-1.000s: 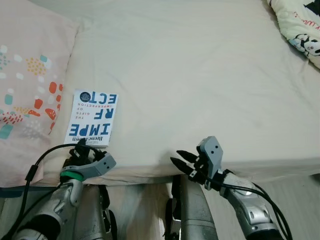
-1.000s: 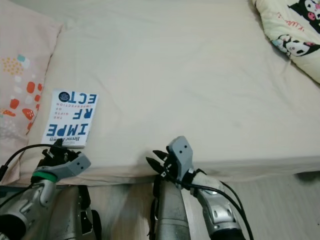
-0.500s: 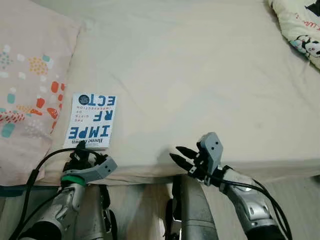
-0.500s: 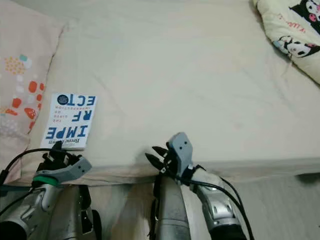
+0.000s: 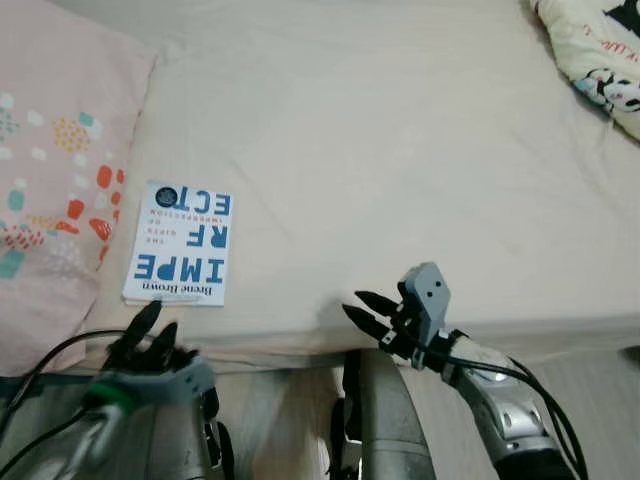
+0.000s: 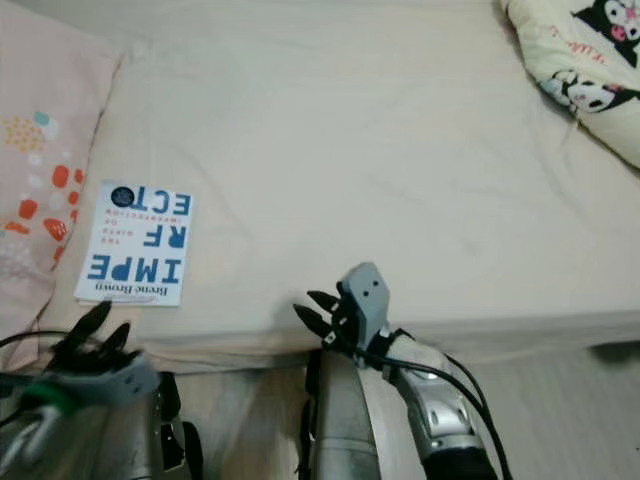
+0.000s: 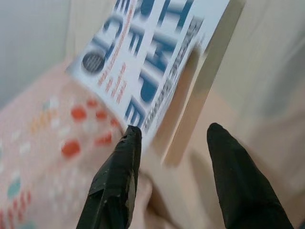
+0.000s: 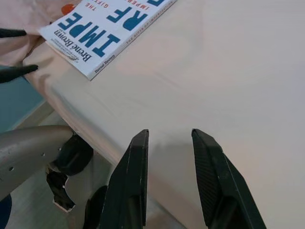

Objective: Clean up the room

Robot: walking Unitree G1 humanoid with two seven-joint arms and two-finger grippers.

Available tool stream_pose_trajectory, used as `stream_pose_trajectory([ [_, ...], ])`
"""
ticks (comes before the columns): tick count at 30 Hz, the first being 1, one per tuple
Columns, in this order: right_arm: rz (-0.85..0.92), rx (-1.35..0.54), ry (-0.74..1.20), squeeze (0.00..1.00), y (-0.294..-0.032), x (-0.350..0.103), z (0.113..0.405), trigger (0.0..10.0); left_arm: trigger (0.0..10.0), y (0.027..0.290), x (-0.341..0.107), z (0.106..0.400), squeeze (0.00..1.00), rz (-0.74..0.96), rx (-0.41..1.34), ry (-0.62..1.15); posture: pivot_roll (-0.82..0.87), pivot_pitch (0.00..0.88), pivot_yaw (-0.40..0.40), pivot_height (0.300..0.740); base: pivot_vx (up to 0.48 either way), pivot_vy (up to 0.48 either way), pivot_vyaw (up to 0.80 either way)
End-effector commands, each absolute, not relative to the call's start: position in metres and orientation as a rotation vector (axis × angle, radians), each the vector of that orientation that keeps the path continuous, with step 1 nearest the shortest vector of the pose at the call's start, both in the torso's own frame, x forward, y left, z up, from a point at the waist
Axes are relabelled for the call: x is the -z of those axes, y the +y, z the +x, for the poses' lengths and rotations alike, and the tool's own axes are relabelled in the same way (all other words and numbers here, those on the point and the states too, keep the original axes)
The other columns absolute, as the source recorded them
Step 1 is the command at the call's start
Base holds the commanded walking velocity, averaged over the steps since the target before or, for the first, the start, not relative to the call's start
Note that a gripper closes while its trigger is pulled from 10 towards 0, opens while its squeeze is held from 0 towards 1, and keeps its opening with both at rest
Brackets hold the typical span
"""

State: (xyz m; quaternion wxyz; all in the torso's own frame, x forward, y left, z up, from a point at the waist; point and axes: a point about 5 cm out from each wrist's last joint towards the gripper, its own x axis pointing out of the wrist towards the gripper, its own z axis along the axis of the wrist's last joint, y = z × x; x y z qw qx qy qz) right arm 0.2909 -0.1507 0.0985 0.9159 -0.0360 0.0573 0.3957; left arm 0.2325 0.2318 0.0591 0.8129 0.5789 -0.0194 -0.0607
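A white paperback book with blue lettering [image 5: 180, 246] lies flat near the cream-sheeted bed's [image 5: 400, 150] front edge, beside a pink patterned pillow [image 5: 50, 180] — left gripper [image 5: 148, 332] just below it, jaws wide apart; right gripper [image 5: 368, 312] at the bed edge, jaws narrowly parted.

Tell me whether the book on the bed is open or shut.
Shut. The book lies flat on the bed beside the pillow, front cover up with the whole title showing; the left wrist view shows its page edge slightly parted.
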Motion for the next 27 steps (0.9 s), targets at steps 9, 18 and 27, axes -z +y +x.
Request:
stream_pose_trajectory([
  [9, 0.025, -0.557, -0.158, 0.00, -0.152, -0.140, 0.311, 10.0, 10.0, 0.162, -0.192, 0.283, 0.00, 0.448, 0.020, -0.389, -0.10, 0.131, -0.024, 0.600, 0.000, 0.000, 0.00],
  [18, 0.062, -0.256, -0.330, 0.00, -0.177, -0.163, 0.315, 10.0, 10.0, 0.136, -0.219, 0.311, 0.00, 0.190, 0.021, -0.422, -0.13, 0.037, -0.029, 0.600, 0.000, 0.000, 0.00],
  [27, -0.025, 0.012, -0.405, 0.00, -0.214, -0.171, 0.309, 10.0, 10.0, 0.144, -0.173, 0.315, 0.00, 0.246, 0.058, -0.203, -0.16, 0.041, -0.011, 0.623, 0.000, 0.000, 0.00],
])
